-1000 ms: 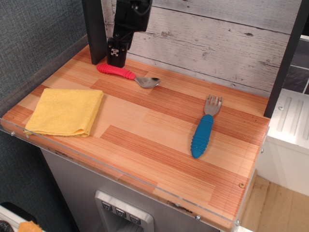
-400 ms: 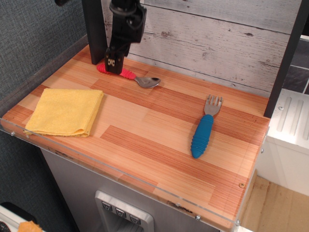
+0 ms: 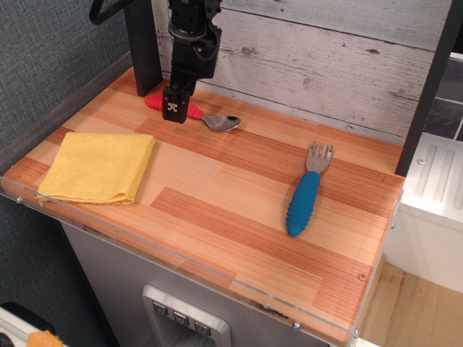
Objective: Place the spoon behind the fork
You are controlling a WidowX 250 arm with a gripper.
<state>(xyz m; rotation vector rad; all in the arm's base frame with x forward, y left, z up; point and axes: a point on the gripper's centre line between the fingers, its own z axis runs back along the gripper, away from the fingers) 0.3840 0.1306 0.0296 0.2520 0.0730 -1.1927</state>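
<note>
The spoon (image 3: 219,122) lies at the back left of the wooden table (image 3: 217,181), its red handle pointing left and its metal bowl to the right. My gripper (image 3: 173,110) is down over the middle of the red handle and hides that part; its jaws face away, so their gap does not show. The fork (image 3: 304,201) lies at the right, blue handle toward the front, tines toward the back wall. There is bare wood between the fork's tines and the wall.
A folded yellow cloth (image 3: 98,166) lies at the front left. A black post (image 3: 141,43) stands behind the gripper at the back left, and another (image 3: 428,94) stands at the right edge. A plank wall (image 3: 325,65) closes off the back.
My gripper has come down and slightly forward, from just behind and above the handle to the middle of the red handle. The spoon and fork have not moved.
</note>
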